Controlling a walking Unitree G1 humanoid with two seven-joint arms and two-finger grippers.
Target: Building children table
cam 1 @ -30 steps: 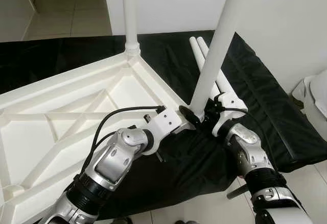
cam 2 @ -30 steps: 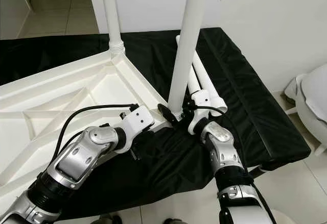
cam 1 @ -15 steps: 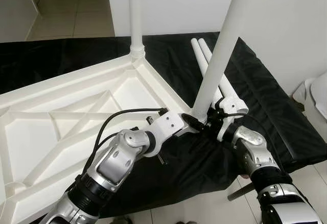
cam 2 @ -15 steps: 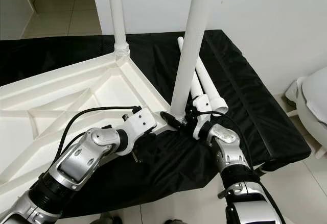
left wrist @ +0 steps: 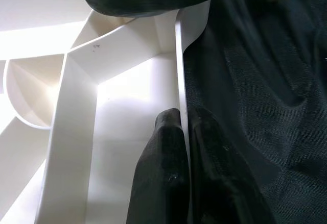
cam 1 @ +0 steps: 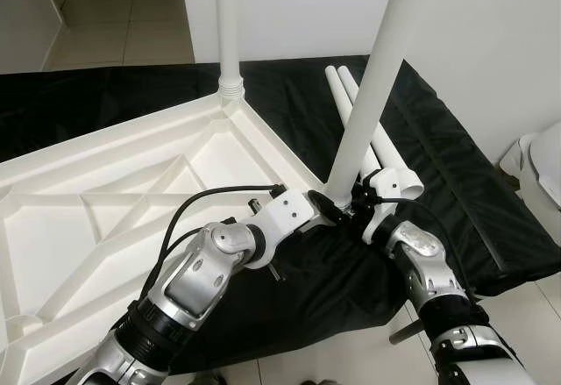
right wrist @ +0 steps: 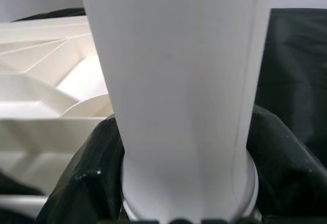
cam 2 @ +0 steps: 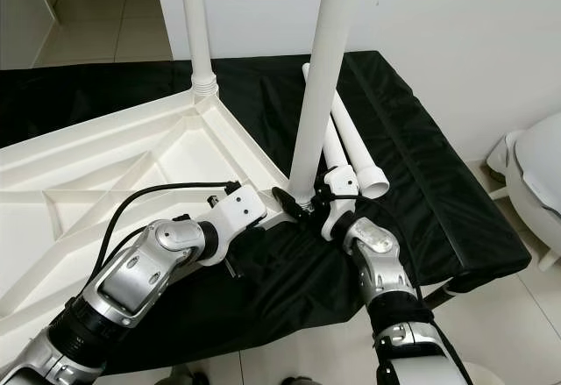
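Tabletop [cam 1: 105, 201] lies upside down at frame left on the black-draped bed [cam 1: 456, 183], ribs up, so its corner sockets face you. Your left gripper [left wrist: 185, 119] has its fingers pinching the thin rim wall near that corner, likely bracing it. Your right gripper [right wrist: 186, 183] has its fingers wrapped round the foot of the upright table leg [cam 1: 368, 104], seating it there. One screwed-in leg [cam 1: 230, 25] stands at the far corner; two spare legs [cam 1: 377, 144] lie just behind. Eye views give layout; wrist views prove both grips.
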